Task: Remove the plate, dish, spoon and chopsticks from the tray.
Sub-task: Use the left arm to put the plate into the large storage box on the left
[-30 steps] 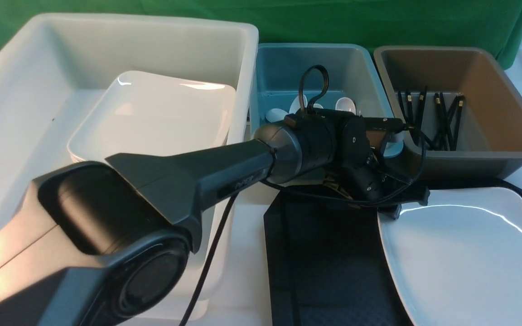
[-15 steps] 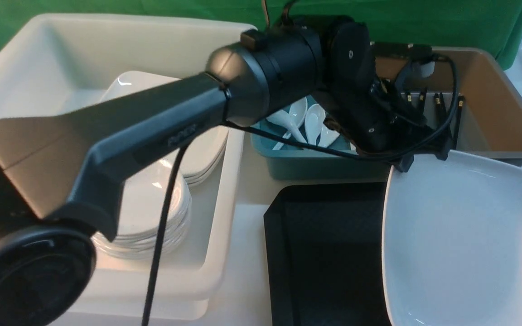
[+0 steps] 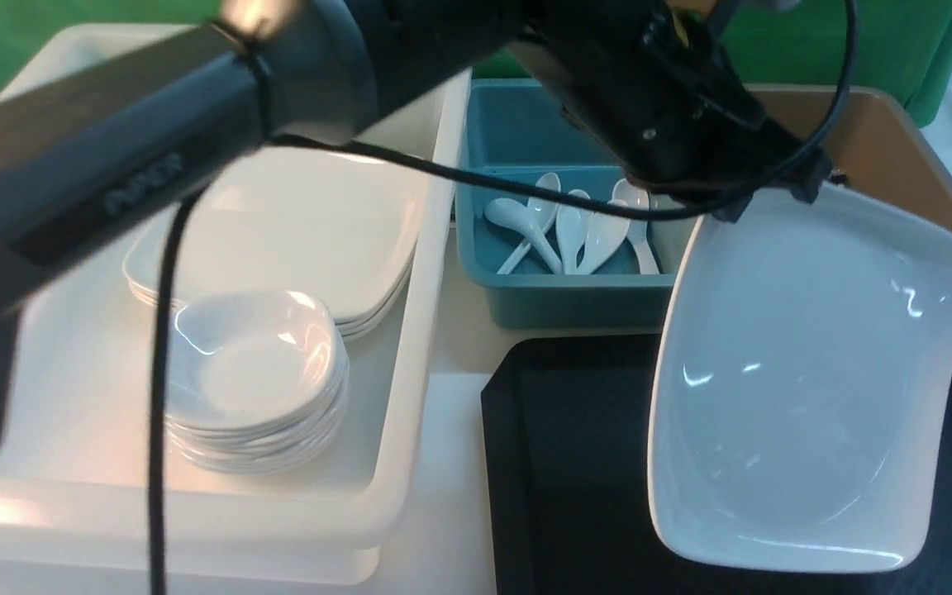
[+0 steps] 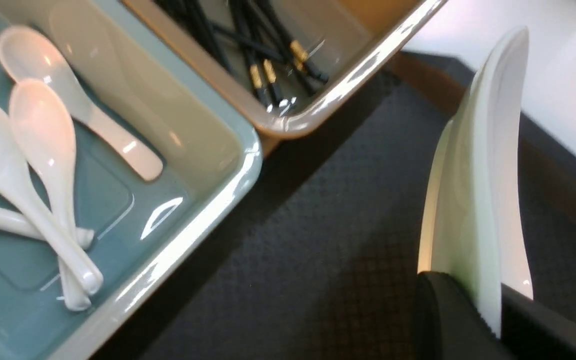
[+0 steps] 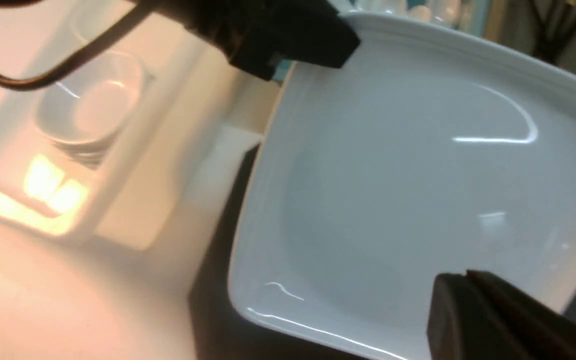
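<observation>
**Plate (image 3: pixel 798 372) clamped by L claw (image 3: pixel 765 194), tilted over tray (image 3: pixel 575 463)**

The white bin (image 3: pixel 422 330) is seen at L, w/ a plate stack (image 3: pixel 302 231) at its back and a stack of small dishes (image 3: pixel 253 372) in front. The tray is seen at front R. The plate is held steeply tilted over it, far edge up. Whether its near edge touches the tray can't be told. The brown bin (image 3: pixel 881 140) and teal bin (image 3: pixel 559 302) are set side by side behind the tray, teal to the L. The L claw is closed on the plate's far rim, by the L corner. The R claw (image 5: pixel 473 300) is seen w/ fingers together, close to the plate. There's no contact w/ it. Spoons (image 3: pixel 575 235) are laid in the teal bin, chopsticks (image 4: pixel 268 75) in the brown.
</observation>
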You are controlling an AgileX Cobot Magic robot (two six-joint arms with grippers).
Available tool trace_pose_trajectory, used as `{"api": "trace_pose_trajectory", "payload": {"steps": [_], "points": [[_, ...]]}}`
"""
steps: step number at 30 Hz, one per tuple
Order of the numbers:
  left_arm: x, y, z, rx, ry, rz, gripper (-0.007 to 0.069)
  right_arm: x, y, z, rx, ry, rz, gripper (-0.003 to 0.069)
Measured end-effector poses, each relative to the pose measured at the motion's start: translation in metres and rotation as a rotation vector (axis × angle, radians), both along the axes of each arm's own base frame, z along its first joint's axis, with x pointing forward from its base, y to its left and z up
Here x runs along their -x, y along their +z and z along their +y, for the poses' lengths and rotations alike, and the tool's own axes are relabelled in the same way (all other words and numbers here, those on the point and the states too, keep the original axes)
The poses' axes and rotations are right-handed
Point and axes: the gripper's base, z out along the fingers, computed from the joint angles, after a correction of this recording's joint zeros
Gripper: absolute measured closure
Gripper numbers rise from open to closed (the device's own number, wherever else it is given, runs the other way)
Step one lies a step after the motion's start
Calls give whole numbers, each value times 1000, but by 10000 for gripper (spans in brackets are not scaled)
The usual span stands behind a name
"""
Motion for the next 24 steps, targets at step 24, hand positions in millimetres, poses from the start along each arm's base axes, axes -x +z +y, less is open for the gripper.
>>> {"api": "trace_pose_trajectory", "payload": {"steps": [24], "points": [[-39,89,292,294,623,-13,594,-79,37,99,119,406,-3,632]]}}
